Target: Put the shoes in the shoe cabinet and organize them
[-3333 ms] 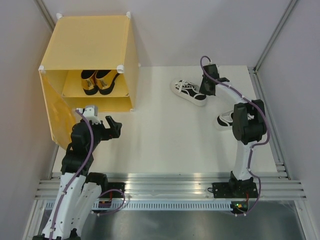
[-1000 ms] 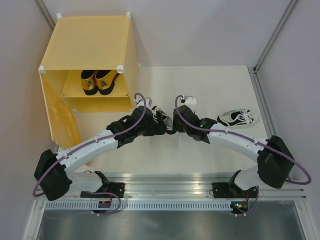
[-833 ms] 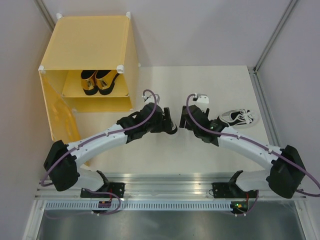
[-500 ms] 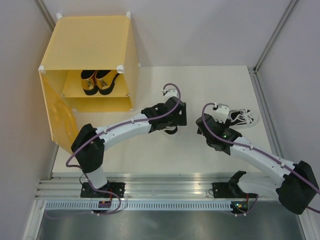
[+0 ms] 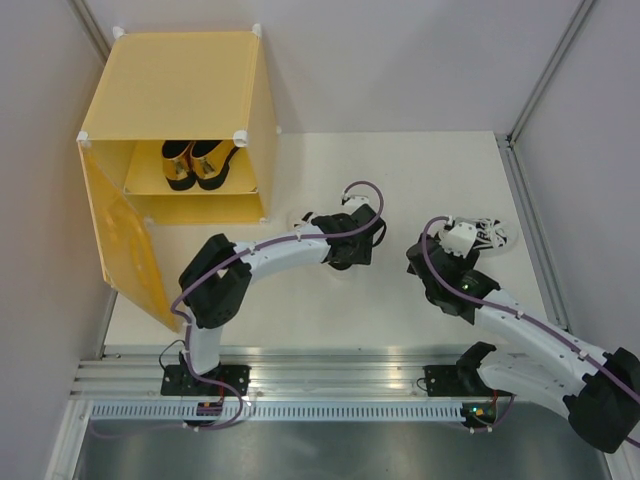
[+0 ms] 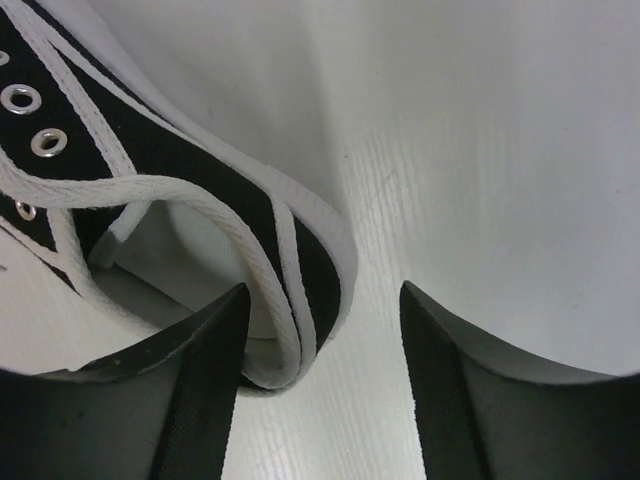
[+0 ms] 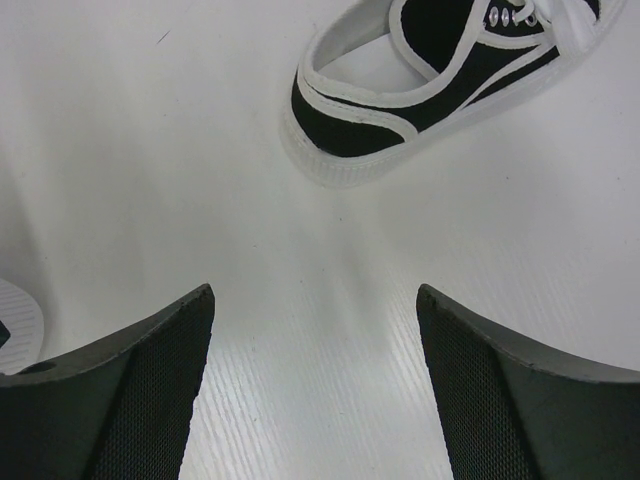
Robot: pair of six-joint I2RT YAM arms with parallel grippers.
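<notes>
Left claw (image 6: 324, 295) hangs low over one white-and-black sneaker (image 6: 180, 170), its jaws partly spread and clamped on nothing. In the left wrist view the shoe's heel collar stands between the fingers. It lies hard against the finger at 7 o'clock (image 6: 200, 390); whether they touch cannot be told. A strip of bare table (image 6: 500, 150) parts it from the finger at 5 o'clock. From above, this sneaker sits mid-table, at about 4 o'clock from the shoe cabinet (image 5: 180, 80), mostly hidden under the wrist. Only its white toe pokes out at 10 o'clock of the claw, and its black heel end at 6 o'clock.

The right claw (image 7: 315, 292) is spread wide and holds nothing, with only tabletop between its fingers. In the right wrist view the second sneaker (image 7: 400, 100) lies ahead at 1 o'clock, heel end nearest the claw and clear of both fingers. In the overhead view it rests near the table's 3 o'clock edge, with the right claw just beside it at its 9 o'clock.

The yellow-orange cabinet stands at the table's 10 o'clock corner, its door (image 5: 125, 240) swung open toward 7 o'clock. Two gold loafers (image 5: 195, 165) sit side by side on its inner shelf.
</notes>
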